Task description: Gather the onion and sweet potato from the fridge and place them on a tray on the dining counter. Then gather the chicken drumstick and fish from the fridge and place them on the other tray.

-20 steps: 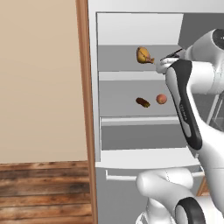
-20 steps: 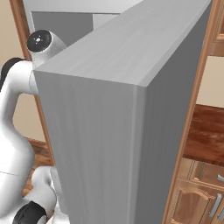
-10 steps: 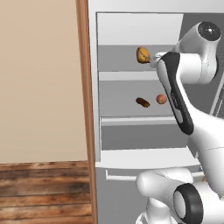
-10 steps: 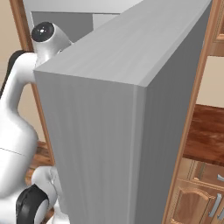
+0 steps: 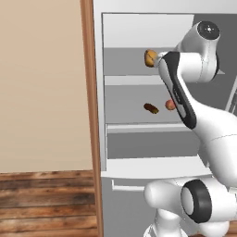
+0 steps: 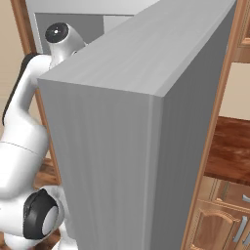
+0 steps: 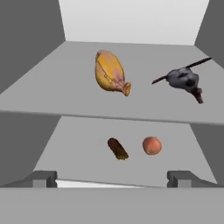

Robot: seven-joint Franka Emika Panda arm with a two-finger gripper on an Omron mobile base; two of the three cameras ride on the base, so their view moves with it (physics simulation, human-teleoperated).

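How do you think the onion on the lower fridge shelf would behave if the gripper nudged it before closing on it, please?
The onion looks nearly spherical and lies loose on a flat grey shelf, so it would probably roll. The sweet potato lies close beside it and might get bumped. Its smooth, rounded surface could slip between the fingers.

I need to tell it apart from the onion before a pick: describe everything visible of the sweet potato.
The sweet potato is a small dark brown elongated lump with rounded ends, matte, lying flat and diagonal on the fridge's lower grey shelf. The round orange onion sits beside it, apart. Nothing but the shelf touches it.
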